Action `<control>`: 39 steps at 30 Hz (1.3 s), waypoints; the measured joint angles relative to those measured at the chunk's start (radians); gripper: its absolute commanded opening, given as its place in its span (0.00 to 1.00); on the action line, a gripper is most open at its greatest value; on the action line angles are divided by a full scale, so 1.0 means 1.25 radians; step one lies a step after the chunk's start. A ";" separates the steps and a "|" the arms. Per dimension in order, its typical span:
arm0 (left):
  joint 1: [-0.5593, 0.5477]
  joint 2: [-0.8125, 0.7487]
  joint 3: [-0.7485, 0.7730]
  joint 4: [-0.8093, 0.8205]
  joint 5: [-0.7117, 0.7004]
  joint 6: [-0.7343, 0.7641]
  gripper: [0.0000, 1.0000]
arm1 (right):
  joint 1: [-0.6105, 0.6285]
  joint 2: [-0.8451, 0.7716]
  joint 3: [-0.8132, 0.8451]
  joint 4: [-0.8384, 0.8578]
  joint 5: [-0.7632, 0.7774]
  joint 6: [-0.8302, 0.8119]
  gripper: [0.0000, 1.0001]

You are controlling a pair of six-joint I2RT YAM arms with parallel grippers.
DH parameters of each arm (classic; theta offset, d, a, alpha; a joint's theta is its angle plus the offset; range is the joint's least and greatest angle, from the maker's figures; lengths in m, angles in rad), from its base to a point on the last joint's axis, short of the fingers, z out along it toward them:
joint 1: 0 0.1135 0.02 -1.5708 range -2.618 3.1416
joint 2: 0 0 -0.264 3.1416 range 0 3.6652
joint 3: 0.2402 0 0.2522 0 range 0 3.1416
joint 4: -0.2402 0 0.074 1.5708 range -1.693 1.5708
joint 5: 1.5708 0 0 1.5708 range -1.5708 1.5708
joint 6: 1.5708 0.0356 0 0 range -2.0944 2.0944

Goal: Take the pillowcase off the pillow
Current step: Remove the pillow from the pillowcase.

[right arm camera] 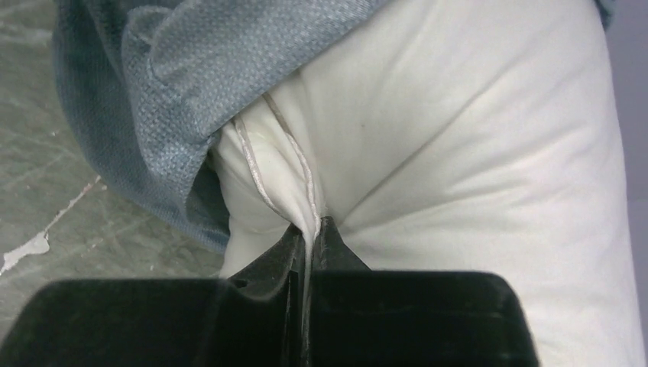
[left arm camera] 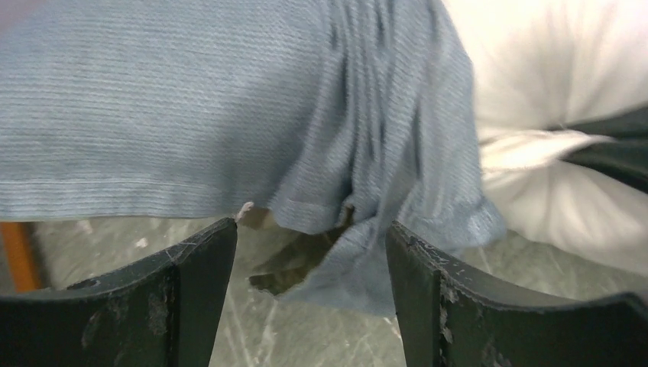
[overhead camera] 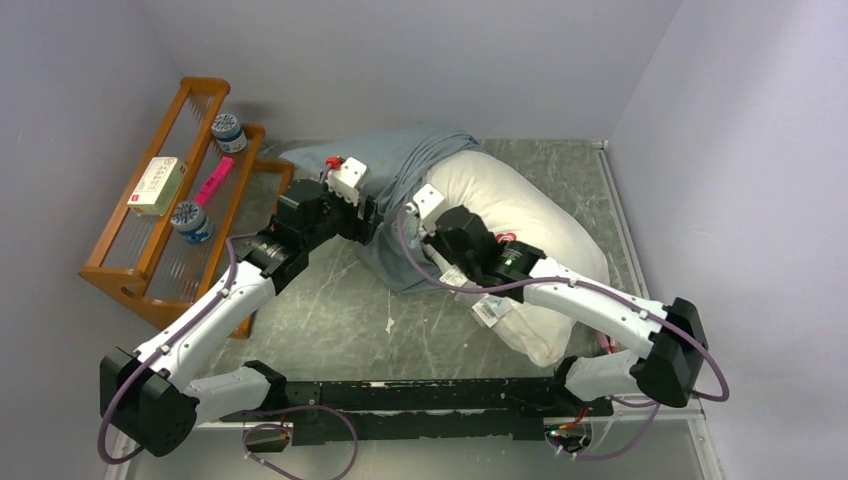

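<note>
The white pillow (overhead camera: 530, 215) lies on the table, its right part bare, its far-left part still inside the grey-blue pillowcase (overhead camera: 400, 170). My right gripper (overhead camera: 432, 222) is shut on a pinched fold of the pillow's seam (right arm camera: 309, 222). The pillow (right arm camera: 458, 153) fills the right wrist view, with the pillowcase (right arm camera: 168, 92) bunched at its left. My left gripper (overhead camera: 372, 222) is open at the pillowcase's bunched hem (left arm camera: 359, 252), its jaws wide apart on either side of the cloth, well above the table. The pillow (left arm camera: 550, 69) shows at the right of the left wrist view.
A wooden rack (overhead camera: 180, 200) stands at the left with two small jars (overhead camera: 228, 130), a box (overhead camera: 158, 185) and a pink item (overhead camera: 213, 182). The marbled table (overhead camera: 330, 310) is bounded by walls at back and right.
</note>
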 measured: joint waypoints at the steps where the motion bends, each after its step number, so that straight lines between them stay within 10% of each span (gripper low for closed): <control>1: -0.002 0.000 -0.005 0.006 0.026 -0.002 0.76 | -0.014 -0.011 -0.006 0.006 -0.015 0.010 0.00; 24: -0.112 0.136 -0.011 0.048 0.097 -0.072 0.62 | -0.066 -0.065 -0.068 0.069 -0.119 0.083 0.00; 31: -0.112 0.161 -0.008 0.027 0.033 -0.092 0.46 | -0.067 -0.077 -0.068 0.067 -0.118 0.083 0.00; 36: -0.112 0.169 -0.005 0.006 -0.011 -0.096 0.08 | -0.071 -0.100 -0.068 0.052 -0.117 0.082 0.00; 39: -0.112 0.169 -0.005 0.001 -0.024 -0.094 0.05 | -0.075 -0.116 -0.068 0.034 -0.117 0.079 0.00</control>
